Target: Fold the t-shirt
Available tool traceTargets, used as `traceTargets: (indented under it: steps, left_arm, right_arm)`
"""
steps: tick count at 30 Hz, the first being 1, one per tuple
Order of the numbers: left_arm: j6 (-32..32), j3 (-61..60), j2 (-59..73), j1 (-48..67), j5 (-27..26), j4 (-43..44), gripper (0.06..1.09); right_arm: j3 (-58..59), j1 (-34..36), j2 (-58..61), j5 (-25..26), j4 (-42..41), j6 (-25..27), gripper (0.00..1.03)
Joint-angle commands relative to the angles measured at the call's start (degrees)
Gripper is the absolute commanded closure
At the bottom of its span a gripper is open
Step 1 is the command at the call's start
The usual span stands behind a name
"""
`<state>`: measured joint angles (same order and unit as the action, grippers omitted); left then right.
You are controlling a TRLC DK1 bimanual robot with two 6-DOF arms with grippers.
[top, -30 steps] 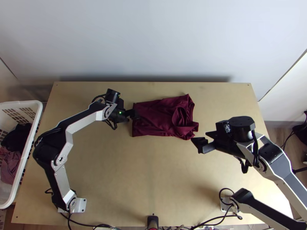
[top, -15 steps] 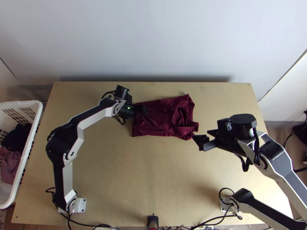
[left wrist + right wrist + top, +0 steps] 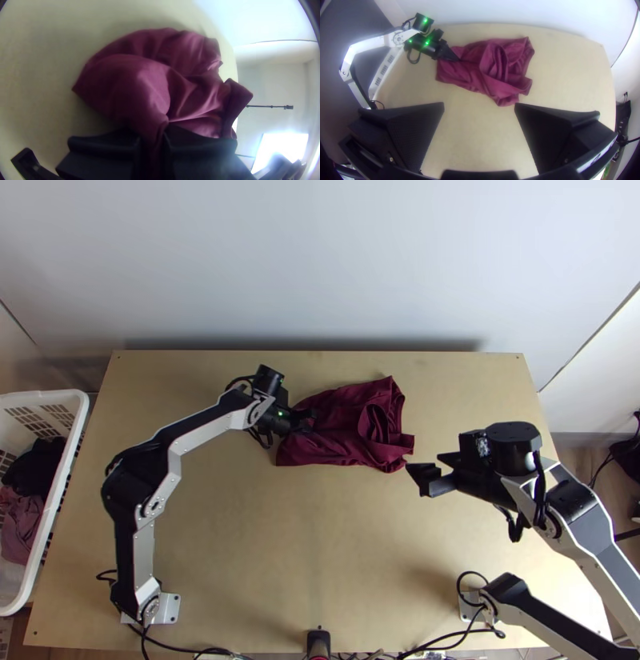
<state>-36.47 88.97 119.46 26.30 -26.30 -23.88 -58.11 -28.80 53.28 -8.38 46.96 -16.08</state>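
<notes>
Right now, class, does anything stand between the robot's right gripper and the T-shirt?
Nothing visible stands between the right gripper and the near right corner of the T-shirt. The left gripper has a bunched part of the shirt's left end between its fingers, away from that path.

Maroon fabric t-shirt (image 3: 348,420): pinched bit hidden between wide flat black fingers (image 3: 110,146) of left gripper (image 3: 309,418); under-layers hidden, layer count unclear. White plastic slatted basket (image 3: 44,395) cut off by top view's left edge; black cloth (image 3: 36,466) and dusty-pink cloth (image 3: 22,524) inside, kind unclear. Thin dark rod (image 3: 266,106), left wrist view: too small to identify. Bright rectangle (image 3: 283,150) washed out.
</notes>
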Motion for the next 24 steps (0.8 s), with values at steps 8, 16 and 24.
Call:
traceTargets:
  steps: [8, 16, 24]
  left_arm:
    - [-0.2, -3.4, -2.9, -0.2, 4.1, 1.0, 1.04]
    - [1.6, -2.0, -3.4, -5.9, 6.4, -0.9, 1.04]
    - [0.3, 7.4, -8.9, -8.0, 6.8, -8.8, 1.04]
  right_arm:
    - [4.9, 0.1, -2.1, 0.2, -2.4, 0.2, 0.05]
    - [7.0, -0.4, -3.1, 0.4, -2.9, 0.2, 0.05]
    - [7.0, -1.3, -1.2, 0.4, -7.0, 0.4, 0.05]
